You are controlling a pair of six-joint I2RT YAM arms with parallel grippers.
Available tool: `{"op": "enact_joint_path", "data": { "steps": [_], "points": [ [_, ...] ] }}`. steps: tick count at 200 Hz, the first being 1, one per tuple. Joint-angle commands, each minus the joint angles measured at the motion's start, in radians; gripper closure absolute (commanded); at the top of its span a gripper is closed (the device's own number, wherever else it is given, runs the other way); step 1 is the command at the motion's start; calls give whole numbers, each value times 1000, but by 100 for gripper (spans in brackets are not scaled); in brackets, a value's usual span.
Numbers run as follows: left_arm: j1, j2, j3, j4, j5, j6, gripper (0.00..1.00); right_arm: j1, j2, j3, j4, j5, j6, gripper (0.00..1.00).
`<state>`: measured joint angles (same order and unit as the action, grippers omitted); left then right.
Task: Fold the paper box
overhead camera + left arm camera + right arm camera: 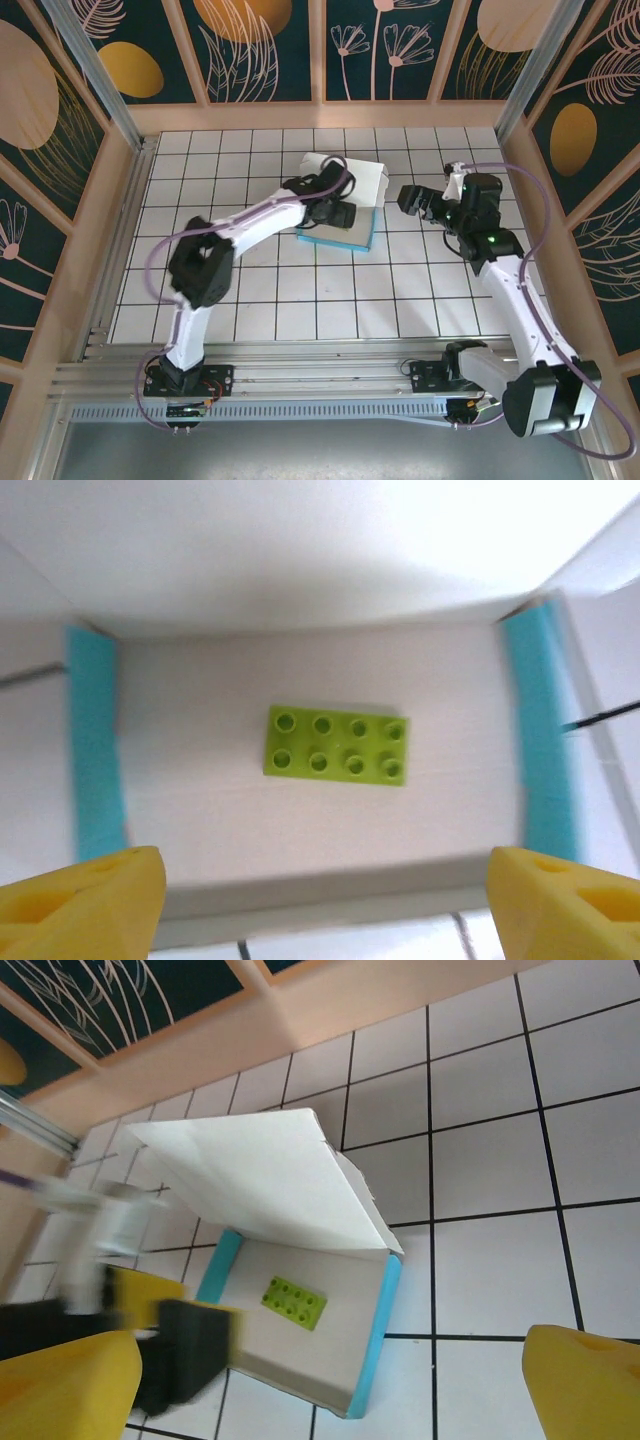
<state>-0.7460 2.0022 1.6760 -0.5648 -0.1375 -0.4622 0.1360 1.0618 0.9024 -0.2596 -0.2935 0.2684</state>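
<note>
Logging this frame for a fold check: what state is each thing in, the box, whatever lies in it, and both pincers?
paper box: open, its white flap raised, not folded shut.
lime-green brick: lying flat inside the box, studs up.
left pincer: open, over the inside of the box.
right pincer: open, beside the box, apart from it.

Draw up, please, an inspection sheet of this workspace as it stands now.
Surface: white tiled table, black grid lines.
Job's things: paper box, white inside, blue edges, one flap raised, not folded shut.
Clutter: green brick lying inside the box.
Grippers: left gripper over the box, jaws open; right gripper beside it, apart, jaws open.
Cables: purple cables looping along both arms.
Surroundings: patterned wall panels; metal rail at near edge.
</note>
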Motion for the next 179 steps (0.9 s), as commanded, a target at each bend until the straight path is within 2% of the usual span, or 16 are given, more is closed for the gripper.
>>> {"op": "enact_joint_path", "data": {
  "steps": [1, 26, 46, 60, 107, 140, 179],
  "points": [
    [56, -225, -114, 177, 30, 83, 15, -7, 60, 34, 50, -52, -67, 2],
    [183, -348, -197, 262, 215, 142, 11, -9, 165, 86, 66, -122, -94, 1],
    [276, -316, -165, 246, 416, 228, 10, -6, 260, 149, 61, -160, -107, 1],
    [311, -261, -110, 207, 492, 303, 9, -6, 317, 195, 53, -154, -119, 1],
    [364, -54, 112, 76, 550, 502, 6, -2, 496, 350, -7, -185, -160, 3],
    [364, 55, 223, 4, 589, 614, 4, 4, 607, 477, -129, -129, -243, 13],
    [364, 148, 333, -51, 579, 651, 6, 47, 726, 596, -241, -83, -311, 26]
  ]
}}
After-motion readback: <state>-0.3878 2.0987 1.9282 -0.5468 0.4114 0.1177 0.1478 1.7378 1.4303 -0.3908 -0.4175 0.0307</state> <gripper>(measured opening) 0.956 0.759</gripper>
